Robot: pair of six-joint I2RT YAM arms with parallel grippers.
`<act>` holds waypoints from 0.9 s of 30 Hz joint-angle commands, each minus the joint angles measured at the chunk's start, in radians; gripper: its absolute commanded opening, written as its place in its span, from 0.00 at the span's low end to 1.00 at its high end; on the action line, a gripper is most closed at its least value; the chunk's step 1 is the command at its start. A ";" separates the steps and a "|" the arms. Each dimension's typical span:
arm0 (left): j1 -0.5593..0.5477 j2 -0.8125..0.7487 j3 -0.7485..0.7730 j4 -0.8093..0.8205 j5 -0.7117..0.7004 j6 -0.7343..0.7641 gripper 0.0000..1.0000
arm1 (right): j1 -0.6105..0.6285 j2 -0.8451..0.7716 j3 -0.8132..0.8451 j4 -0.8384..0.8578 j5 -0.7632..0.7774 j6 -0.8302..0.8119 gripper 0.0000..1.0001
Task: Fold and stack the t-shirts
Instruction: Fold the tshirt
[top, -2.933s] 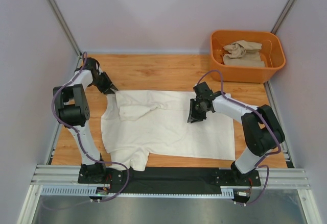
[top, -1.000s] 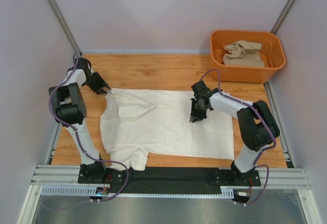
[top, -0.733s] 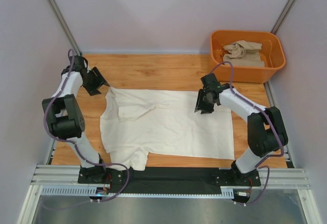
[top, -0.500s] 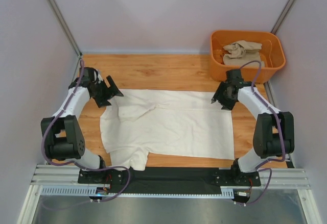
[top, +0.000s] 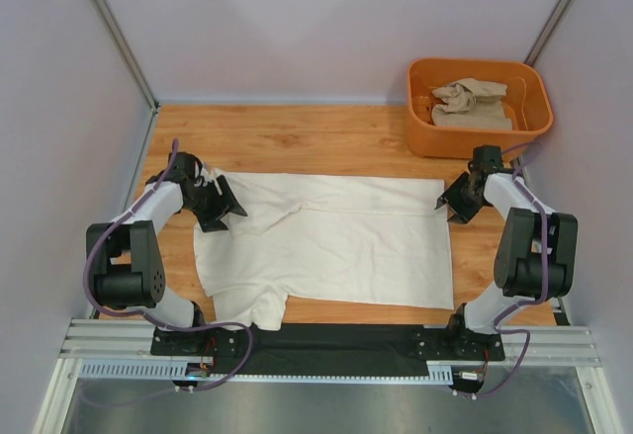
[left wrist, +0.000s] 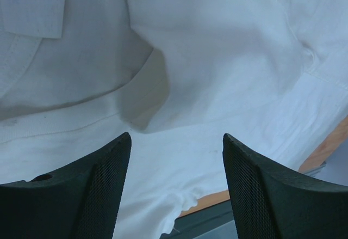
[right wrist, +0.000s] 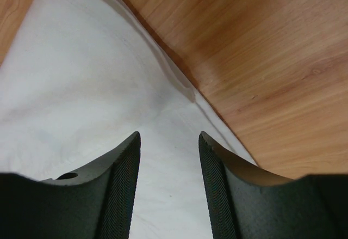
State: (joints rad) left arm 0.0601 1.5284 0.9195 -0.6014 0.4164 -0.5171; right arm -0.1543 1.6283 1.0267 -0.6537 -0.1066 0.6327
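Left hand [top: 216,205], fingers apart, sits over the folded far-left sleeve of the cream-white t-shirt [top: 336,241]. Right hand [top: 458,200], fingers apart, sits at its far-right hem corner, with bare bench [top: 297,137] beyond. The shirt lies spread mid-bench, rumpled near the sleeve. Sandy beige t-shirt [top: 473,101] lies crumpled in the orange tub [top: 427,135], partly hidden. Finger contact with cloth cannot be told.

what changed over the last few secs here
The right gripper moved from the middle of the cream-white t-shirt out to its far right corner. The left gripper swung off the far left corner, then came back over the shirt's left part. Both are open, gripping nothing. The shirt stayed spread out; the beige t-shirt stayed in the orange tub.
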 commanded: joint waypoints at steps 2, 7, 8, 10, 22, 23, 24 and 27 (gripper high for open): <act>-0.002 0.029 0.038 0.037 0.001 0.031 0.74 | 0.002 0.016 0.004 0.049 -0.016 0.010 0.48; -0.002 0.087 0.067 0.043 0.010 0.043 0.53 | 0.001 0.036 0.007 0.060 -0.002 0.019 0.47; -0.002 0.090 0.070 0.045 0.015 0.042 0.48 | 0.001 0.042 0.010 0.063 -0.004 0.022 0.46; -0.002 0.084 0.074 0.042 0.018 0.035 0.38 | 0.001 0.051 0.012 0.066 0.001 0.027 0.44; -0.003 0.007 0.065 0.005 0.025 0.025 0.06 | 0.001 0.100 0.049 0.078 0.035 0.045 0.33; -0.005 0.003 0.064 0.005 0.030 0.022 0.04 | 0.001 0.104 0.046 0.081 0.036 0.047 0.32; -0.005 -0.002 0.064 0.005 0.032 0.022 0.02 | 0.001 0.104 0.044 0.083 0.039 0.047 0.32; -0.005 -0.017 0.068 -0.004 0.035 0.015 0.00 | -0.001 0.111 0.044 0.085 0.045 0.038 0.28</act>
State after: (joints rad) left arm 0.0593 1.5600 0.9607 -0.5911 0.4339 -0.4957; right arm -0.1532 1.7309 1.0405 -0.6006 -0.0868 0.6621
